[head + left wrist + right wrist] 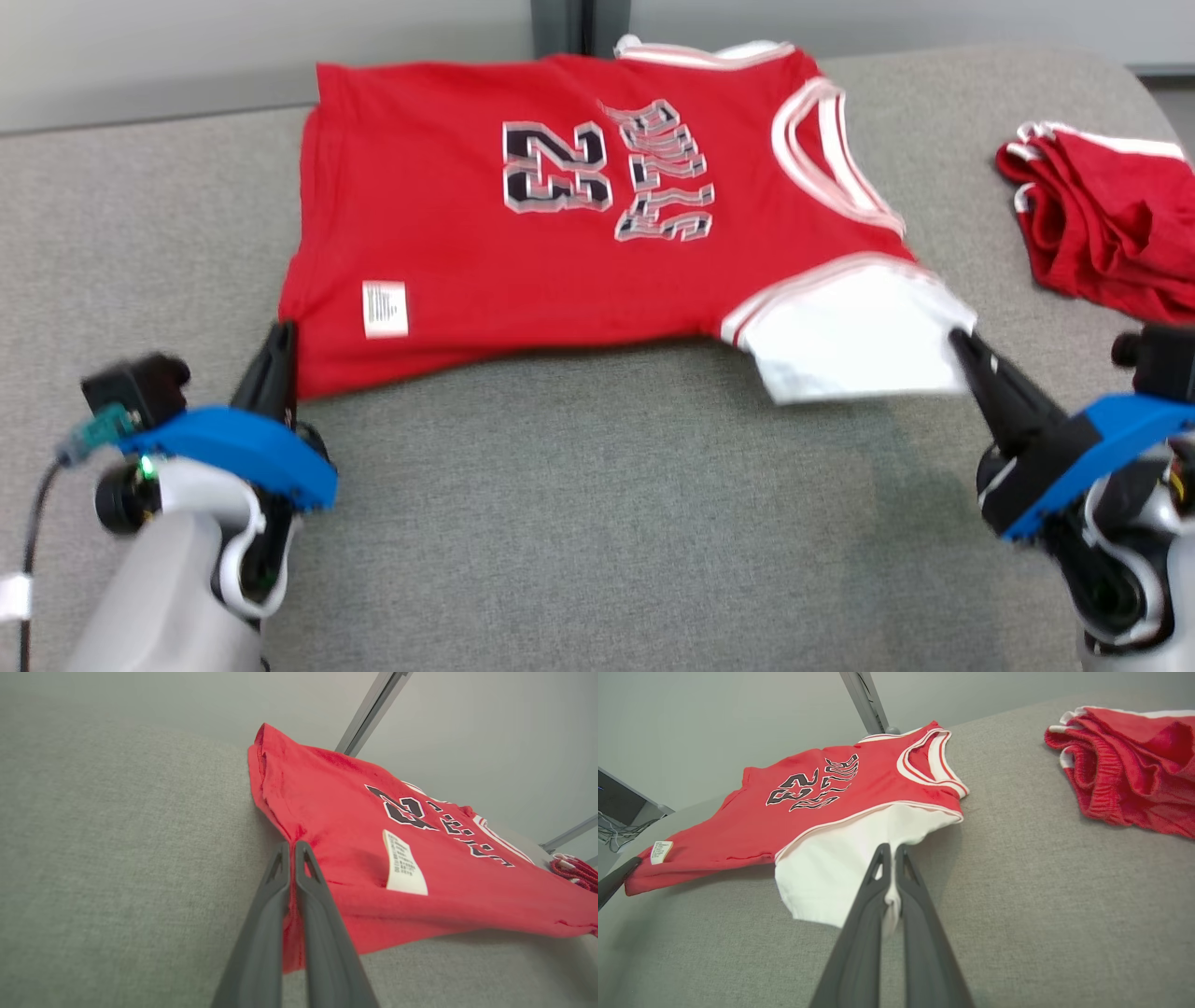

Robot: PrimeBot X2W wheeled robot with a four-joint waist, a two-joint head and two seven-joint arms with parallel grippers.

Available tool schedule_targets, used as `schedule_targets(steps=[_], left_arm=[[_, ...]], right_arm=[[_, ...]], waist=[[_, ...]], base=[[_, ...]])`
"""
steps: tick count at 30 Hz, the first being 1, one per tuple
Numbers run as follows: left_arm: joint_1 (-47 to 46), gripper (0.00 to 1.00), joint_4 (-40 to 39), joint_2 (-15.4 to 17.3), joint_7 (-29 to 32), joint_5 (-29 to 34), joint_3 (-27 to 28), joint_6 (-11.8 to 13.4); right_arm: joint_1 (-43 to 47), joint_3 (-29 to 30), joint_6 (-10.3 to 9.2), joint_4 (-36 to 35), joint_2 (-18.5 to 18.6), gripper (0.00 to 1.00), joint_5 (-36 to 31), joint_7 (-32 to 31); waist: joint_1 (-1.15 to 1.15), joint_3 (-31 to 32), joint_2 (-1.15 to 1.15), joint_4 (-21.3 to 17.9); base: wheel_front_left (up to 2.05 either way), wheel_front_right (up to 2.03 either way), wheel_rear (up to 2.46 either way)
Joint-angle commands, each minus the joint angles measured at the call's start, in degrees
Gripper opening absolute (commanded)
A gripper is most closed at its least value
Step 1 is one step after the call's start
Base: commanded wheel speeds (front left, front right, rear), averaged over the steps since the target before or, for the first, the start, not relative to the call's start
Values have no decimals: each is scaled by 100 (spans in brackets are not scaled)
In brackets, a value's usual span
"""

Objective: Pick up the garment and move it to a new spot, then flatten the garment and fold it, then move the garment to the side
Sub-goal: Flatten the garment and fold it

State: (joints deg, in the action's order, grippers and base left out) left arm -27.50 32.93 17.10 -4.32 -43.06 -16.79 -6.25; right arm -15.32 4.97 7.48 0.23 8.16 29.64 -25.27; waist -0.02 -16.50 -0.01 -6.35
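Blurs badly along the jersey [560,233] at its white sleeve [854,350]. Can't read the label [385,309] print, too small. Loses the red bundle [1111,224] past the right edge.

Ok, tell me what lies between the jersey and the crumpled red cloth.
Nothing: between the jersey and the red cloth runs bare grey cushion, seen in the head and right wrist views.

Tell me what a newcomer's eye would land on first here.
A red jersey numbered 23 lies spread across the grey fabric surface, its near edge lifted. The left gripper is shut on its red hem corner and the right gripper on its white sleeve. A crumpled red garment sits at the far right.
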Motion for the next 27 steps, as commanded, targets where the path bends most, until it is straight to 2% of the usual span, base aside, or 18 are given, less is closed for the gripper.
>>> schedule_targets(steps=[1,6,13,17,22,27], left_arm=[[232,0,-31,-11,-53,-32,33,87],[1095,0,-380,-99,-134,-101,45,407],[2099,0,-1266,-151,-50,-84,-38,853],[2502,0,-1700,-12,161,84,-230,1049],[2921,0,-2216,234,568,277,-448,1320],[3132,0,-2774,338,786,222,-407,1509]], right_arm=[[295,98,3,-173,-125,0,-113,-98],[1020,383,3,-495,-404,0,-288,-348],[1660,664,3,-470,-509,0,-628,-620],[2043,726,3,-534,-519,0,-804,-1087],[2455,817,3,-730,-520,0,-707,-1622],[2481,840,3,-978,-523,0,-609,-1614]], waist=[[2,140,1,-6],[2,438,1,135],[2,691,1,359],[2,785,1,431],[2,858,1,438],[2,878,1,434]], base=[[0,0,0],[0,0,0],[0,0,0],[0,0,0],[0,0,0],[0,0,0]])
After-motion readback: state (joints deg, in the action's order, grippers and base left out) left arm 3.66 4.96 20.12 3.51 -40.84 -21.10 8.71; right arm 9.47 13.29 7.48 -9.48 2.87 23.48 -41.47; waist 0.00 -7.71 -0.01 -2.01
